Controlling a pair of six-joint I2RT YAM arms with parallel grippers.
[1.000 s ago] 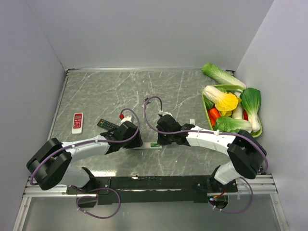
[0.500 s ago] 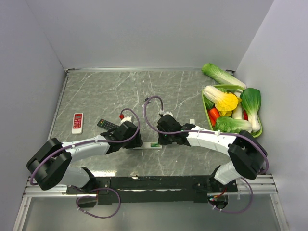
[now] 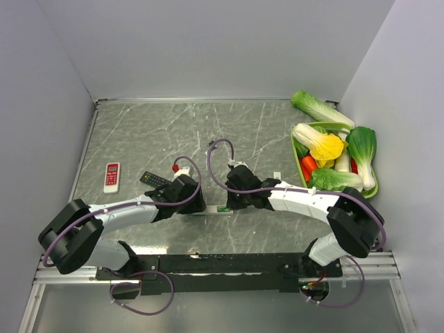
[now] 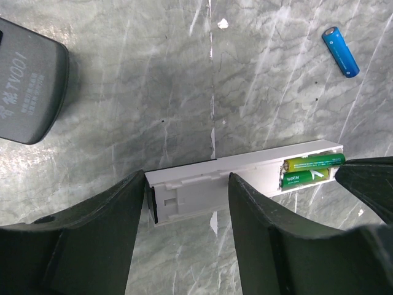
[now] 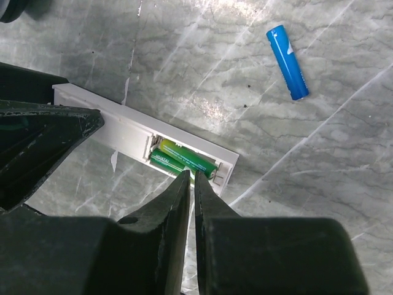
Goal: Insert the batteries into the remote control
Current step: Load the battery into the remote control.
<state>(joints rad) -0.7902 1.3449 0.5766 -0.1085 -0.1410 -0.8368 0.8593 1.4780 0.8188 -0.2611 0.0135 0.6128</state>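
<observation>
1. Counter [image 3: 152, 132] of grey veined stone holds a white remote [image 4: 196, 190] lying face down near the middle of its front edge, between the two arms.
2. Battery bay at one end of the white remote is uncovered, and two green batteries [image 4: 312, 161] lie side by side inside it, lengthwise along the remote.
3. Left fingers [image 4: 132, 196] are spread apart over the end of the white remote away from the bay. One finger stands just beside that end and the other crosses in front of the remote's middle. Whether they press on it I cannot tell.
4. Right fingers [image 5: 183, 190] are clenched almost together, with only a thin slit between them and nothing seen in it. Their tips sit at the bay end of the white remote, right against the ends of the green batteries.
5. Blue battery [image 5: 287, 62] lies loose on the counter, apart from the white remote on its far side, angled to it.
6. Black remote [image 3: 154, 179] lies to the left of the left fingers. Its rounded end shows in the corner of the left wrist view.
7. Red-and-white remote [image 3: 112, 177] lies farther left, near the counter's left edge.
8. Green tray [image 3: 331, 127] at the far right holds leafy vegetables [image 3: 319, 142], and more greens lie against its outer sides.
</observation>
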